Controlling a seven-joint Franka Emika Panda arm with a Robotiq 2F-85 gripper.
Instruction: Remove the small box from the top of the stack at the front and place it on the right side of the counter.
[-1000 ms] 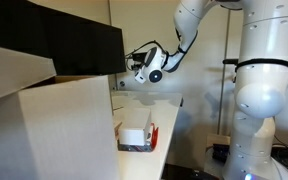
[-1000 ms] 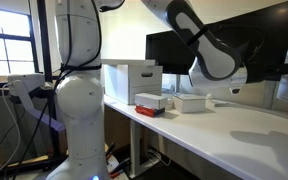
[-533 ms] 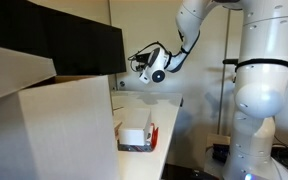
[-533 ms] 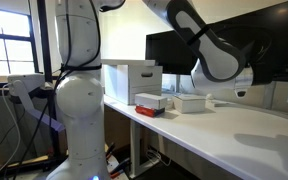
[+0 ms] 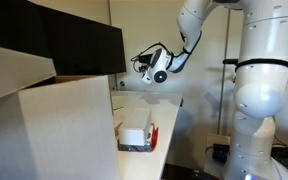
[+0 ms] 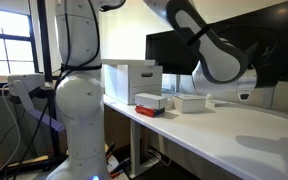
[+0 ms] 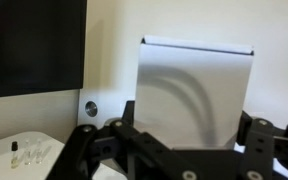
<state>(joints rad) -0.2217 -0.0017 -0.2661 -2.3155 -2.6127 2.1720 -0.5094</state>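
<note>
Jaws: spread wide at the bottom of the wrist view; gripping a white flat box
Gripper point(image 7: 169, 132): raised above the counter point(image 6: 234, 140)
Small box point(image 6: 189, 102): flat on the counter, mid-frame; just right of the stack point(image 6: 149, 101) in frame, not touching it

Gripper low in frame, white slab ahead.
Black gripper point(image 7: 184, 152) linkage either side of white flat rectangle point(image 7: 196, 85); dark screen point(image 7: 34, 45) upper left, round wall fitting point(image 7: 91, 106) below it.
</note>
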